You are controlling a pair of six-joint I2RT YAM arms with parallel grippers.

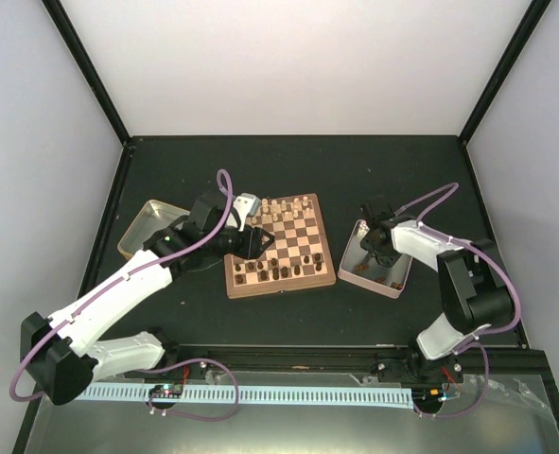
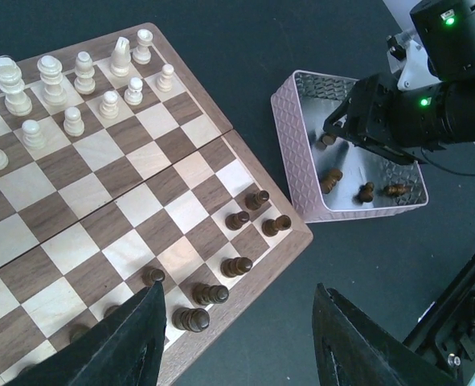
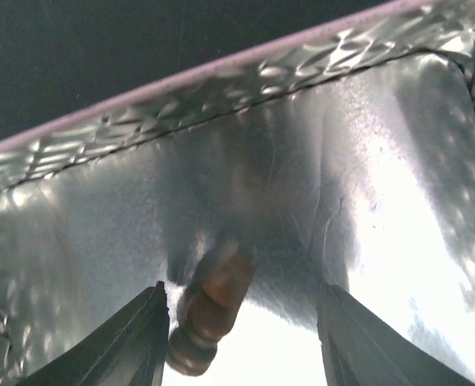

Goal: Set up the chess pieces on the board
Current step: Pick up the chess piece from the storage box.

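The board (image 1: pixel 281 288) lies mid-table. Cream chess pieces (image 1: pixel 284 208) stand along its far side, dark ones (image 1: pixel 279 272) on its near side. In the left wrist view the cream pieces (image 2: pixel 84 72) fill two rows at the top left and several dark pieces (image 2: pixel 237 265) stand near the board's (image 2: pixel 133 161) edge. My left gripper (image 2: pixel 241 342) hovers open over the left part of the board, with nothing between its fingers. My right gripper (image 3: pixel 241 338) is down inside the pink-rimmed tray (image 3: pixel 221 88), open. A dark piece (image 3: pixel 213 310) lies on its side close to its left finger.
The pink-rimmed tray (image 1: pixel 369 286) sits right of the board with a few more dark pieces (image 2: pixel 331 178) lying in it. A yellow-rimmed tin (image 1: pixel 137 227) rests left of the board, behind my left arm. Black rails frame the table.
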